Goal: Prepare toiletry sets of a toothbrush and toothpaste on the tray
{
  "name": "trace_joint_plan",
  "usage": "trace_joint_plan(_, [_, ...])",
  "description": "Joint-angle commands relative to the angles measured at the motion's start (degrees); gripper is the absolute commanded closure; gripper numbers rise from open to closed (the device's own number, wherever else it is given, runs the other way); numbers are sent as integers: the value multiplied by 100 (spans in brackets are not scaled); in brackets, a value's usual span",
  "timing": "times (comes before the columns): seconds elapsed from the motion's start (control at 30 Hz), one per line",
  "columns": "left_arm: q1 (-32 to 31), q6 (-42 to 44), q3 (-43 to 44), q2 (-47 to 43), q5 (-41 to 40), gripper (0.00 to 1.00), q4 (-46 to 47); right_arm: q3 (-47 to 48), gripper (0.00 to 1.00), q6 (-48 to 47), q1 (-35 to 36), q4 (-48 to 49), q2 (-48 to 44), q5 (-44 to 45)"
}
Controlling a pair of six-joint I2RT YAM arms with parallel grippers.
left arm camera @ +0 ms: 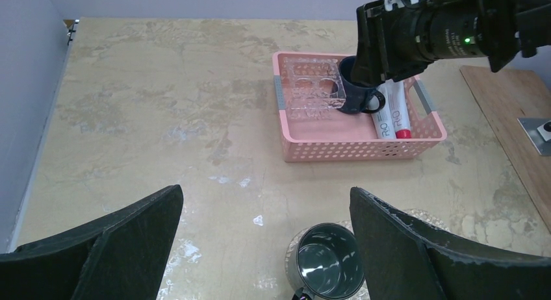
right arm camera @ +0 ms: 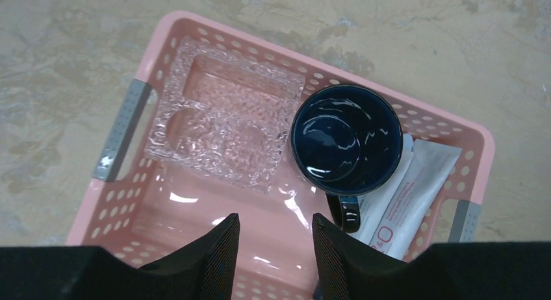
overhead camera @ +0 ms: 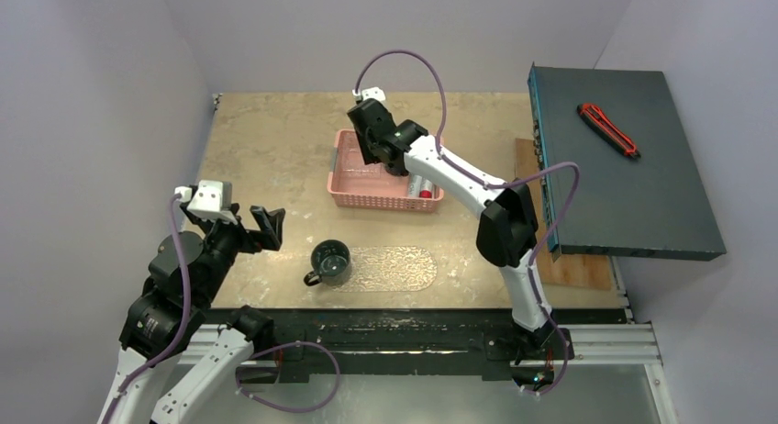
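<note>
From above, the clear tray (overhead camera: 404, 270) lies on the tabletop (overhead camera: 266, 149) with its long axis running 3 to 9 o'clock. A dark mug (overhead camera: 330, 262) stands on its 9 o'clock end and nothing else is on it. At 12 o'clock of the tray sits the pink basket (overhead camera: 367, 202), with the tubes (overhead camera: 419, 185) at its 3 o'clock end. No set is laid out yet, so by my reading nearly all the work is left to do. The right end effector (overhead camera: 371, 141) hovers over the basket, and the left end effector (overhead camera: 264, 224) hangs at 9 o'clock of the mug, apart from it. In the left wrist view the left fingers (left arm camera: 110, 248) are spread wide with nothing between them. The tubes lie 12 to 6 o'clock there, a red cap (left arm camera: 403, 132) toward 6. A second mug (left arm camera: 356, 92) stands just beside them, with a clear embossed piece (left arm camera: 308, 86) at its 9 o'clock. In the right wrist view the right fingers (right arm camera: 217, 254) are parted partway and empty above the basket. The tubes slant 1 to 7 o'clock, flat crimped ends at 1. No brush can be made out in any view.
</note>
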Motion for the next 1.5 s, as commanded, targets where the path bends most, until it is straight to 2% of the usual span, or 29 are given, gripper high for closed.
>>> trace_joint_plan(0.0, [15,-4,99,95,98,0,133,388,53,43,-205,-144,252,94])
trace_joint_plan(0.6, [24,27,118,149,166,0,135,979,53,-653,-478,-126,1113,-75])
trace_joint_plan(1.2, [86,35,126,237,280,0,131,979,59,-1052,-486,-224,1487,-116])
trace_joint_plan(1.47, [144,20,128,268,360,0,144,700,62,-1161,-481,-167,1299,-49])
